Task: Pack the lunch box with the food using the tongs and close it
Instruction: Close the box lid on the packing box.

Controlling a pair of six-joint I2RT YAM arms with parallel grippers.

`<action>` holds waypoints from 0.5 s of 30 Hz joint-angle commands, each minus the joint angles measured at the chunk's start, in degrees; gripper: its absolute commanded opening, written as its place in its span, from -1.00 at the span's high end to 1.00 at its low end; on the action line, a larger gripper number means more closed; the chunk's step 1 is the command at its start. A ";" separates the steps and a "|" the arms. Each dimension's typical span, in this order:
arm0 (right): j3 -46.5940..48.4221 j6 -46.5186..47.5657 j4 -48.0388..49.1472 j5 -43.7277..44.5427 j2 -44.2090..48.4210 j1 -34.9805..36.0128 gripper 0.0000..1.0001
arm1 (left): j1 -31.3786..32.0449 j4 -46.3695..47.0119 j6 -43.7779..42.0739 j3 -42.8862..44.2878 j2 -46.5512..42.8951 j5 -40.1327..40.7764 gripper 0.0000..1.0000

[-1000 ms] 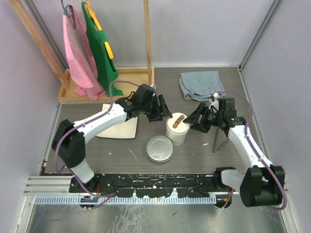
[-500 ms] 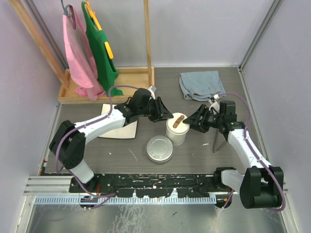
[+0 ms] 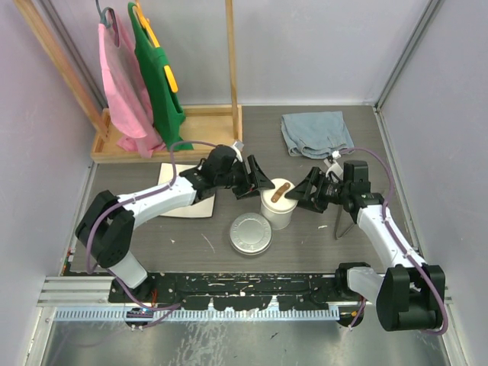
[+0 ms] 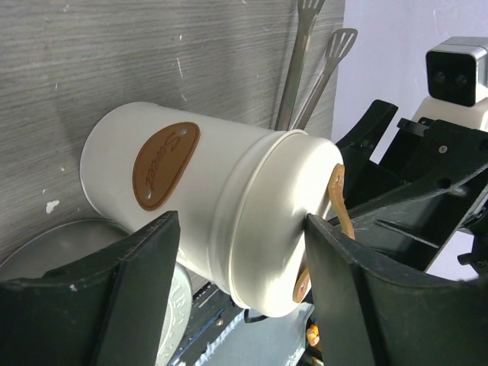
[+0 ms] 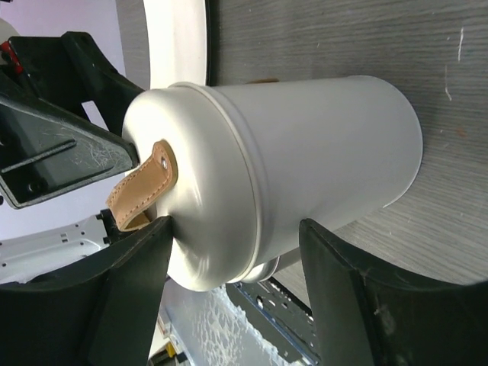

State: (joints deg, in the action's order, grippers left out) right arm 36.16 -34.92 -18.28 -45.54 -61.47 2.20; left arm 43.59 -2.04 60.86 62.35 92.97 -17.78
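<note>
Grey wood-grain table [image 3: 191, 244], pale walls [image 3: 305, 46]; I see the white cylindrical tub with brown-handled lid [image 3: 278, 210] mid-table, left gripper [image 3: 259, 183] and right gripper [image 3: 300, 190] spread around it, round steel tin [image 3: 250, 232] just beside

Both arms reach inward over the table's middle, left gripper [image 3: 258, 183] and right gripper [image 3: 303, 191] facing each other, jaws spread wide.
</note>
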 commanded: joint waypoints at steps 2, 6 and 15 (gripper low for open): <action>3.88 4.90 -6.37 -2.59 0.91 0.80 -0.45 | 1.02 -6.47 1.25 -0.33 -3.70 0.87 -0.35; 3.89 5.15 -6.92 -4.15 0.80 0.80 -0.46 | 1.02 -4.79 4.77 -3.67 -6.53 1.45 -0.36; 2.11 4.73 -5.88 -2.97 -0.67 0.79 -0.47 | 2.03 0.85 7.83 -8.28 -7.07 1.08 -0.14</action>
State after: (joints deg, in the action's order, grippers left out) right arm 37.74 -31.09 -25.02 -47.97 -61.54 2.70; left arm 44.82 -3.44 67.59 55.53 85.60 -16.03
